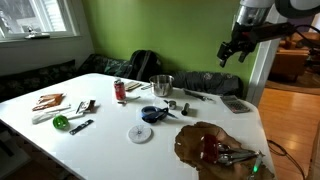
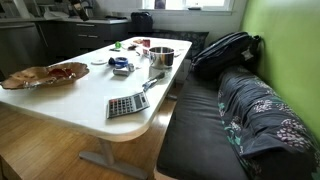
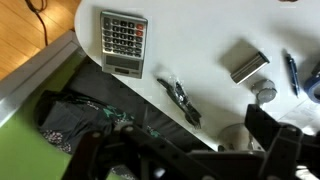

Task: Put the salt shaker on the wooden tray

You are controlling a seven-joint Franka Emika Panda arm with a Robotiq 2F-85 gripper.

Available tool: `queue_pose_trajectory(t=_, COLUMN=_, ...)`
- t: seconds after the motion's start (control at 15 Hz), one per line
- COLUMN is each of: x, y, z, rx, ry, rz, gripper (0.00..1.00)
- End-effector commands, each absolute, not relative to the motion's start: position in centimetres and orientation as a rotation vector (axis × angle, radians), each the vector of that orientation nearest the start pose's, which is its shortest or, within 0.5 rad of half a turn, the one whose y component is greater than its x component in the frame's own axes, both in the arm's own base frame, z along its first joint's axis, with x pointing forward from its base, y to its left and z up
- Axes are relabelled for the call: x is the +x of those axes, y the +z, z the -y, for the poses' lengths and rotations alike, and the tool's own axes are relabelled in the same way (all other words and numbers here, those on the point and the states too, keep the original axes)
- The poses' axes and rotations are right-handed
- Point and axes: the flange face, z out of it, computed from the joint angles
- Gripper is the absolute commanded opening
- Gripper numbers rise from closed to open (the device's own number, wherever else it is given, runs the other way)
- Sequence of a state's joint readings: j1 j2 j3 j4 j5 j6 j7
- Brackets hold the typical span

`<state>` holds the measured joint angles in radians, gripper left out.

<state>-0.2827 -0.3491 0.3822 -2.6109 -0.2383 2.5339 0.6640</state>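
Wrist view: gripper [image 3: 185, 158], bottom of frame, gapes wide, empty; exterior view 1: objects in wooden tray [image 1: 190, 147] could topple a placed item.

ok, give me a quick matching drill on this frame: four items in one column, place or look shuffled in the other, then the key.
Items:
1 calculator
2 tray
3 backpack
4 pot

Place or look:
a on the bench
b silver, by the table's bench-side edge
c by the table edge, keys up
d brown, wavy rim

Pairs: 1-c, 2-d, 3-a, 4-b
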Motion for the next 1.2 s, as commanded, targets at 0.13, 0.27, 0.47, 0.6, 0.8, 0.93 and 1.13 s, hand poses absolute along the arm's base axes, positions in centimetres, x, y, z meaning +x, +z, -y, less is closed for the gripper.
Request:
queue_pose_trajectory(t=0.13, x=47.4, y=36.9, z=-8.0, rx=-3.165, ry=-0.534, rz=-1.097, gripper=1.0)
queue_pose_trajectory(t=0.27, x=48.4, y=36.3, z=-9.3, rx=-3.131, ry=-0.513, rz=-1.27, gripper=1.0)
queue_pose_trajectory(t=0.47, x=48.8, y=35.0, z=-10.3, rx=-3.105, ry=-0.486, rz=-1.53, gripper=1.0)
queue_pose_trajectory(t=0.6, x=48.0, y=35.3, z=-10.3, rx=-3.137, ry=-0.505, rz=-1.483, gripper=1.0)
queue_pose_trajectory(t=0.8, x=48.4, y=34.8, z=-10.7, rx=-3.113, ry=-0.48, rz=-1.583, gripper=1.0)
queue_pose_trajectory(t=0.93, x=48.7, y=34.9, z=-10.5, rx=-3.103, ry=-0.468, rz=-1.592, gripper=1.0)
queue_pose_trajectory(t=1.13, x=50.0, y=33.5, z=-10.8, rx=-2.796, ry=-0.502, rz=-1.813, gripper=1.0)
